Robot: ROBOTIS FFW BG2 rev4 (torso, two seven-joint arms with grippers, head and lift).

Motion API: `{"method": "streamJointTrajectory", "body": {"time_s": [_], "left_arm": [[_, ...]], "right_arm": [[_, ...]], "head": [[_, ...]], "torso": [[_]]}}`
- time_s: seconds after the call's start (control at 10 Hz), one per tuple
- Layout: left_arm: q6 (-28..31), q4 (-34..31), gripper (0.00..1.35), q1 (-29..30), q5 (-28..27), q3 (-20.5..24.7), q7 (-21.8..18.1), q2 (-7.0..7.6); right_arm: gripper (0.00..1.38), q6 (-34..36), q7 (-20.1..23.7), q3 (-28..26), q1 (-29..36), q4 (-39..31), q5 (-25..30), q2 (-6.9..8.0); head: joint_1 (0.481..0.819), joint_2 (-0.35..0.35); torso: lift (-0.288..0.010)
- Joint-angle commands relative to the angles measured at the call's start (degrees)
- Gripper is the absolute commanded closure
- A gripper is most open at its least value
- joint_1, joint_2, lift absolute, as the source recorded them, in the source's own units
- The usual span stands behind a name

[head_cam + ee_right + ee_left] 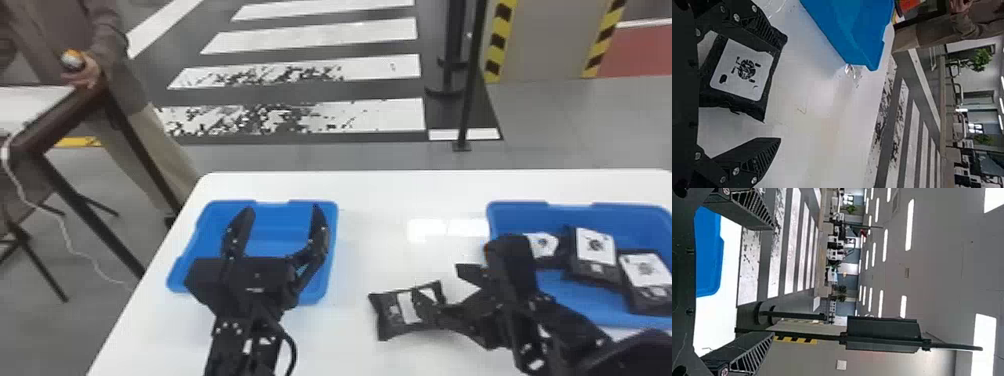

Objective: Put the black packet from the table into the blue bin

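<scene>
The black packet (392,316), with a white label, lies on the white table between two blue bins. My right gripper (440,284) is open at the packet's right side, one finger over its edge in the head view. In the right wrist view the packet (742,74) shows label up, beside and partly under one finger of my right gripper (782,89). My left gripper (281,209) is parked open above the left blue bin (280,227). The left wrist view has my left gripper (773,281) with nothing between its fingers, and the bin (709,254) nearby.
The right blue bin (565,295) holds three black packets with white labels, and the right arm stands partly in front of it. Bare table (380,200) lies between the bins. Beyond the table's far edge stands a dark pole (470,90).
</scene>
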Motion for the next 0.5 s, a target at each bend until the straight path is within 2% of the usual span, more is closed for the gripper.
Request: {"method": "streamJointTrajectory", "body": {"time_s": [0.0,0.3,0.4], "left_arm": [[-0.01,0.31,0.06,0.00,0.14,-0.12,0.00,0.00],[-0.29,0.73,0.06,-0.43,0.37,-0.46,0.00,0.00],[-0.29,0.87,0.06,-0.43,0.49,-0.46,-0.09,0.00]], "right_arm": [[0.22,2.01,0.20,3.08,-2.29,2.86,-0.73,-0.20],[0.24,4.96,1.43,9.36,-7.50,9.32,-2.56,-0.82],[0.36,7.21,1.43,9.82,-8.34,10.03,-2.44,-0.90]], "head": [[0.695,0.211],[0.695,0.247],[0.695,0.258]], "torso": [[-0.110],[-0.110],[-0.110]]}}
